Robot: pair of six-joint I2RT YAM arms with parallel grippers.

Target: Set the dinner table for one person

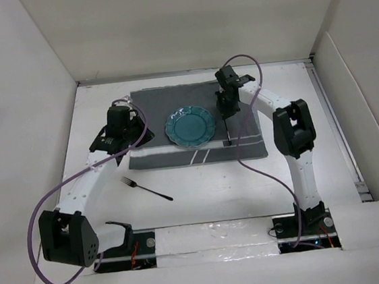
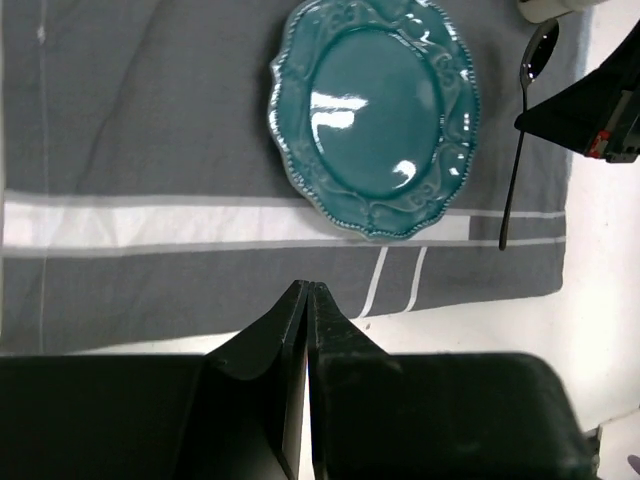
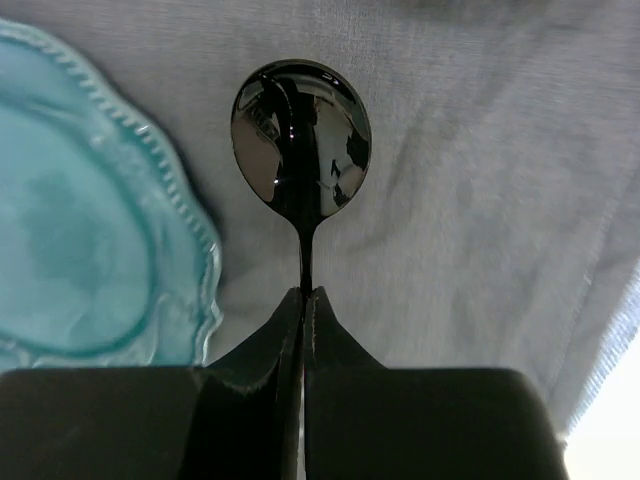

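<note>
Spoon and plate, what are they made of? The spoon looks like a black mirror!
The spoon looks like polished metal with a dark, almost black finish: its bowl mirrors things like a looking glass. The plate is probably glazed ceramic: glossy teal, bright light glints, and a bumpy raised pattern around its wavy rim. Hard plastic could look similar, so I can't be certain.

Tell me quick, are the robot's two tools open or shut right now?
Left tool: shut, holding nothing.
Right tool: shut on the black spoon, gripping its neck.
</note>
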